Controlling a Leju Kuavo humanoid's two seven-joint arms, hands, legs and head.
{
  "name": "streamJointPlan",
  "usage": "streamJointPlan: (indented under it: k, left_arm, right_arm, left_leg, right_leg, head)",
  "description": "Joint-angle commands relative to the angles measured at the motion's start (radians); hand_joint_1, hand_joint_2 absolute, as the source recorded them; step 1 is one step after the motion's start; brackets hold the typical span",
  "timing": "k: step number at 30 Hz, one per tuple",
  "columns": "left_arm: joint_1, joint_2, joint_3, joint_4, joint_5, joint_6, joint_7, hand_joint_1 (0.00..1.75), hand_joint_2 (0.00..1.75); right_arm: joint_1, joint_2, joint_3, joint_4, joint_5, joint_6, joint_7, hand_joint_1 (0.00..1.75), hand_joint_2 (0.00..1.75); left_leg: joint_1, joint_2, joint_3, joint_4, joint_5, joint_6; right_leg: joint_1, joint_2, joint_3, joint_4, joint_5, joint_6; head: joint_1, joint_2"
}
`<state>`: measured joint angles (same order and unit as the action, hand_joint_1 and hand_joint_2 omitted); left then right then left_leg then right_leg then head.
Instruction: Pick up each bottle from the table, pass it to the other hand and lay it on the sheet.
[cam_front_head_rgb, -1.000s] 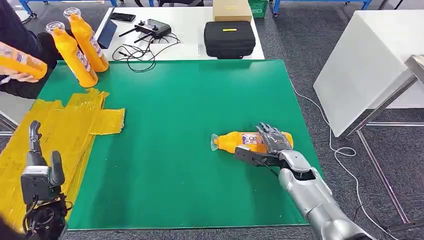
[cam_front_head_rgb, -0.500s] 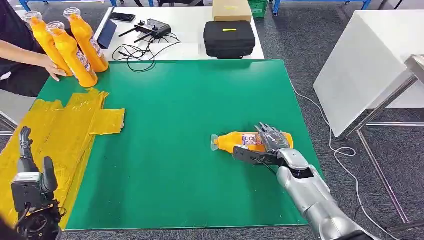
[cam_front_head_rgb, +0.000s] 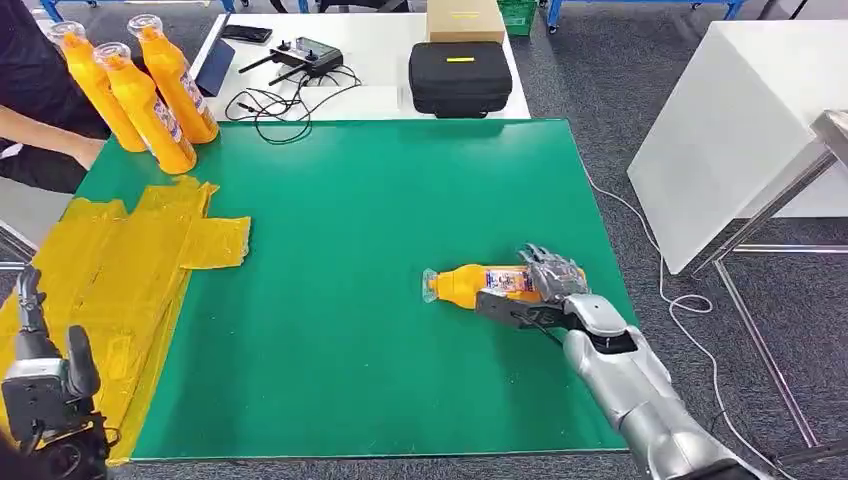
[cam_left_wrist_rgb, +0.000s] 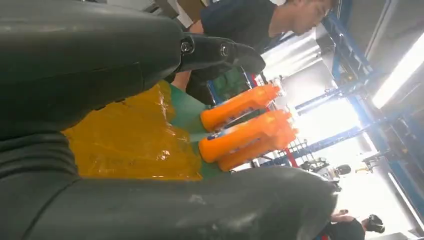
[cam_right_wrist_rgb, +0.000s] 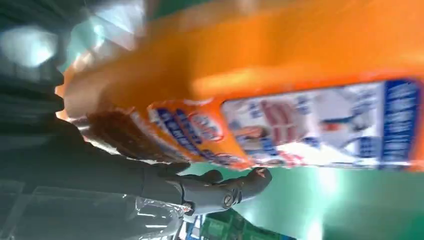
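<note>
Pickup step: our right hand grasps the lying bottle; left hand released. Next: lift, hand over.

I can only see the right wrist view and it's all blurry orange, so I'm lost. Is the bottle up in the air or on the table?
Observer: On the table. The bottle lies on its side on the green mat, with the right robot hand wrapped around it.
Operator: Where's the other robot hand?
Observer: The left robot hand is low at the near left corner, holding nothing, by the yellow sheet.
Operator: Any more bottles?
Observer: Three standing bottles at the far left corner, beside a person's arm.
</note>
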<state>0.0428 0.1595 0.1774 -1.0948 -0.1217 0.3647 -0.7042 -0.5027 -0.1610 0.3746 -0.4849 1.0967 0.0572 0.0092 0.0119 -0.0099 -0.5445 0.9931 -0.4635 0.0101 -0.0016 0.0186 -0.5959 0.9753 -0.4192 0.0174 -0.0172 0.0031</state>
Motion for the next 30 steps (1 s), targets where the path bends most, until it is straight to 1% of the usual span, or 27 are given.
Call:
streamJointPlan:
  k: [1, 3, 6, 7, 8, 9, 10, 12, 14, 15, 16, 17, 18, 19, 21, 22, 23, 24, 25, 26, 27, 28, 30]
  left_arm:
    - [0.013, -0.041, 0.058, -0.018, -0.004, -0.013, 0.006, 0.0, 0.0]
    - [0.019, -0.042, 0.068, -0.027, -0.006, -0.019, 0.006, 0.0, 0.0]
    - [0.009, -0.044, 0.07, -0.023, -0.01, -0.029, 0.006, 0.0, 0.0]
    - [0.003, -0.045, 0.068, -0.018, -0.014, -0.03, 0.006, 0.0, 0.0]
    - [-0.006, -0.044, 0.064, -0.011, -0.017, -0.031, 0.006, 0.0, 0.0]
    - [-0.008, -0.045, 0.063, -0.009, -0.017, -0.029, 0.006, 0.0, 0.0]
    - [-0.015, -0.043, 0.059, -0.001, -0.019, -0.029, 0.006, 0.0, 0.0]
    - [-0.021, -0.042, 0.058, 0.004, -0.018, -0.029, 0.006, 0.0, 0.0]
    - [-0.022, -0.04, 0.054, 0.004, -0.015, -0.028, 0.006, 0.0, 0.0]
    - [-0.022, -0.04, 0.054, 0.004, -0.015, -0.028, 0.006, 0.0, 0.0]
    - [-0.023, -0.039, 0.055, 0.005, -0.013, -0.03, 0.006, 0.0, 0.0]
    - [-0.023, -0.039, 0.055, 0.005, -0.013, -0.03, 0.006, 0.0, 0.0]
    - [-0.024, -0.039, 0.056, 0.006, -0.01, -0.033, 0.006, 0.0, 0.0]
    - [-0.025, -0.04, 0.06, 0.011, -0.004, -0.041, 0.006, 0.0, 0.0]
    - [-0.033, -0.046, 0.078, 0.042, 0.012, -0.103, 0.006, 0.0, 0.0]
    - [-0.046, -0.062, 0.117, 0.082, 0.062, -0.247, 0.006, 0.0, 0.0]
    - [-0.051, -0.068, 0.132, 0.095, 0.073, -0.278, 0.006, 0.0, 0.0]
    - [-0.061, -0.08, 0.147, 0.127, 0.107, -0.344, 0.006, 0.0, 0.0]
    - [-0.089, -0.087, 0.181, 0.195, 0.172, -0.469, 0.006, 0.0, 0.0]
    - [-0.117, -0.094, 0.21, 0.259, 0.202, -0.549, 0.006, 0.0, 0.0]
    - [-0.124, -0.102, 0.22, 0.271, 0.208, -0.568, 0.008, 0.0, 1.75]
    - [-0.147, -0.112, 0.235, 0.31, 0.253, -0.673, 0.047, 0.0, 1.75]
    - [-0.163, -0.133, 0.24, 0.317, 0.291, -0.74, 0.094, 0.0, 1.75]
  right_arm:
    - [-0.016, -0.033, 0.003, -0.018, 0.007, 0.013, -0.02, 0.0, 1.75]
    - [-0.024, -0.035, 0.008, -0.027, 0.009, 0.028, -0.027, 0.0, 1.75]
    - [-0.025, -0.034, 0.011, -0.02, 0.006, 0.057, -0.028, 0.0, 1.75]
    - [-0.024, -0.034, 0.012, -0.014, 0.004, 0.067, -0.031, 0.79, 1.75]
    - [-0.019, -0.034, 0.011, -0.005, -0.001, 0.071, -0.037, 0.79, 1.75]
    - [-0.015, -0.034, 0.011, -0.002, -0.001, 0.071, -0.038, 1.69, 1.75]
    - [-0.015, -0.035, 0.015, 0.009, -0.001, 0.078, -0.043, 1.75, 1.75]
    - [-0.01, -0.035, 0.019, 0.023, 0.0, 0.081, -0.046, 1.75, 1.75]
    - [-0.004, -0.029, 0.02, 0.036, -0.004, 0.078, -0.054, 1.75, 1.75]
    - [-0.004, -0.029, 0.02, 0.036, -0.004, 0.078, -0.054, 1.75, 1.75]
    - [0.014, -0.019, 0.018, 0.035, -0.009, 0.071, -0.057, 1.75, 1.75]
    - [0.014, -0.019, 0.018, 0.035, -0.009, 0.071, -0.057, 1.75, 1.75]
    - [0.02, -0.013, 0.019, 0.032, -0.009, 0.068, -0.057, 1.75, 1.75]
    - [0.02, -0.011, 0.019, 0.03, -0.009, 0.065, -0.057, 1.75, 1.75]
    - [0.01, 0.001, -0.001, 0.033, -0.034, 0.059, -0.058, 1.75, 1.75]
    - [-0.009, 0.016, -0.033, 0.034, -0.076, 0.039, -0.084, 1.75, 1.75]
    - [-0.014, 0.021, -0.041, 0.034, -0.089, 0.039, -0.094, 1.75, 1.75]
    - [-0.03, 0.032, -0.058, 0.028, -0.113, 0.047, -0.107, 1.75, 1.75]
    - [-0.038, 0.041, -0.079, 0.019, -0.147, 0.044, -0.14, 1.75, 1.75]
    - [-0.048, 0.053, -0.094, 0.01, -0.177, 0.043, -0.163, 1.75, 1.75]
    - [-0.055, 0.061, -0.098, 0.004, -0.188, 0.05, -0.166, 1.75, 1.75]
    - [-0.058, 0.08, -0.119, -0.021, -0.24, 0.054, -0.214, 1.75, 1.75]
    - [-0.065, 0.106, -0.127, -0.059, -0.275, 0.041, -0.23, 1.75, 1.75]
  left_leg:
    - [0.0, 0.0, 0.002, -0.001, -0.001, 0.0]
    - [0.0, 0.001, 0.005, -0.001, -0.002, 0.0]
    - [0.0, 0.001, 0.001, -0.001, -0.001, 0.0]
    - [0.0, 0.001, 0.003, -0.001, -0.002, 0.0]
    - [0.0, 0.0, 0.001, -0.001, -0.001, 0.0]
    - [0.0, 0.001, 0.001, -0.001, -0.001, 0.0]
    - [0.0, -0.001, 0.003, -0.001, -0.001, 0.0]
    - [0.0, -0.001, 0.002, -0.001, -0.001, 0.0]
    - [0.001, -0.001, 0.004, -0.002, -0.001, 0.0]
    - [0.0, -0.001, 0.003, -0.001, -0.001, 0.0]
    - [0.001, -0.001, 0.005, -0.002, -0.001, 0.0]
    - [0.001, -0.001, 0.003, -0.002, 0.0, 0.0]
    - [0.001, -0.002, 0.005, -0.002, -0.001, 0.0]
    - [0.001, -0.001, 0.003, -0.001, 0.0, 0.0]
    - [0.001, -0.001, 0.005, -0.002, -0.001, 0.0]
    - [0.0, 0.0, 0.004, -0.002, -0.001, 0.0]
    - [0.0, 0.001, 0.006, -0.003, -0.001, 0.0]
    - [0.0, 0.001, 0.004, -0.002, 0.0, 0.0]
    - [0.0, 0.002, 0.006, -0.003, -0.001, 0.0]
    - [-0.001, 0.002, 0.003, -0.002, 0.0, 0.0]
    - [-0.001, 0.004, 0.005, -0.003, 0.0, 0.0]
    - [-0.001, 0.004, 0.005, -0.003, 0.0, 0.0]
    - [-0.001, 0.003, 0.001, -0.001, 0.0, 0.0]
  right_leg:
    - [0.0, -0.001, 0.002, -0.001, -0.001, 0.0]
    - [0.0, -0.002, 0.004, -0.001, -0.002, 0.0]
    - [0.0, 0.0, 0.001, 0.0, -0.001, 0.0]
    - [0.0, -0.002, 0.003, -0.001, -0.002, 0.0]
    - [0.0, -0.002, 0.001, 0.0, -0.001, 0.0]
    - [0.0, -0.001, 0.001, -0.001, -0.001, 0.0]
    - [0.0, -0.003, 0.003, -0.001, -0.001, 0.0]
    - [0.0, -0.003, 0.002, -0.001, -0.001, 0.0]
    - [0.001, -0.004, 0.004, -0.002, -0.001, 0.0]
    - [0.001, -0.003, 0.003, -0.002, -0.001, 0.0]
    - [0.001, -0.004, 0.004, -0.002, -0.001, 0.001]
    - [0.001, -0.003, 0.003, -0.002, -0.001, 0.0]
    - [0.001, -0.004, 0.005, -0.003, -0.001, 0.0]
    - [0.001, -0.003, 0.002, -0.002, -0.001, 0.0]
    - [0.001, -0.004, 0.005, -0.003, -0.002, 0.0]
    - [0.001, -0.002, 0.003, -0.002, -0.001, 0.0]
    - [0.0, -0.002, 0.005, -0.002, -0.001, 0.0]
    - [0.0, -0.001, 0.002, -0.002, 0.0, 0.0]
    - [0.0, -0.001, 0.004, -0.002, -0.001, 0.0]
    - [-0.001, 0.0, 0.001, -0.001, 0.0, 0.0]
    - [0.0, 0.001, 0.003, -0.002, 0.0, 0.0]
    - [0.0, 0.001, 0.003, -0.002, 0.0, 0.0]
    - [-0.001, 0.001, -0.001, 0.0, 0.0, 0.0]
  head:
    - [0.0, 0.0]
    - [0.0, 0.0]
    - [0.0, 0.0]
    - [0.0, 0.0]
    - [0.0, 0.0]
    - [0.0, 0.0]
    - [0.0, 0.0]
    - [0.0, 0.0]
    - [0.0, 0.0]
    - [0.0, 0.0]
    - [0.0, 0.0]
    - [0.0, 0.0]
    - [0.0, 0.0]
    - [0.0, 0.0]
    - [0.0, 0.0]
    - [0.0, 0.0]
    - [0.0, 0.0]
    - [0.0, 0.0]
    - [0.0, 0.0]
    - [0.0, 0.0]
    - [0.0, 0.0]
    - [0.0, 0.0]
    - [0.0, 0.0]
